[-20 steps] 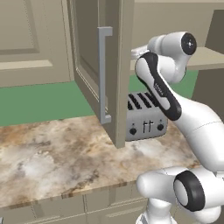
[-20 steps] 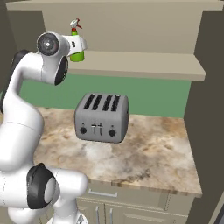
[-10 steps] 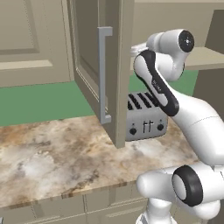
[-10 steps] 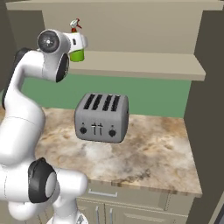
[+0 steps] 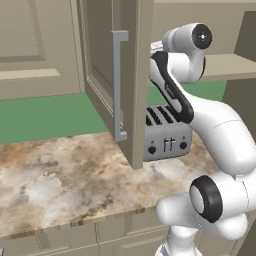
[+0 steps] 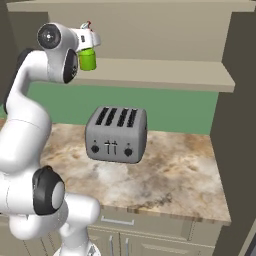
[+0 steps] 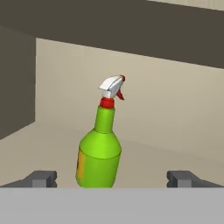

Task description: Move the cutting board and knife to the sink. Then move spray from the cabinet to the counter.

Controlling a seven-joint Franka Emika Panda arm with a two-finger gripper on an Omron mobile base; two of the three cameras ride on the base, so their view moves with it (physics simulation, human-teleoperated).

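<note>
Spray bottle (image 7: pixel 99 151) upright on the cabinet shelf (image 6: pixel 165 75), standing ahead of the spread fingers of the open tool (image 7: pixel 113 178), untouched. Risk: one finger arriving first may tip the narrow bottle, dropping it past the toaster (image 6: pixel 116 134) onto the surface (image 6: pixel 170 175).

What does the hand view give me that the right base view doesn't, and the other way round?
Hand view alone: the two dark fingertips spread wide short of the small green spray bottle, not touching it, and its yellow label. Right base view alone: the grey four-slot toaster on the marbled stone counter below. Both: the bottle upright on the beige cabinet shelf.
</note>
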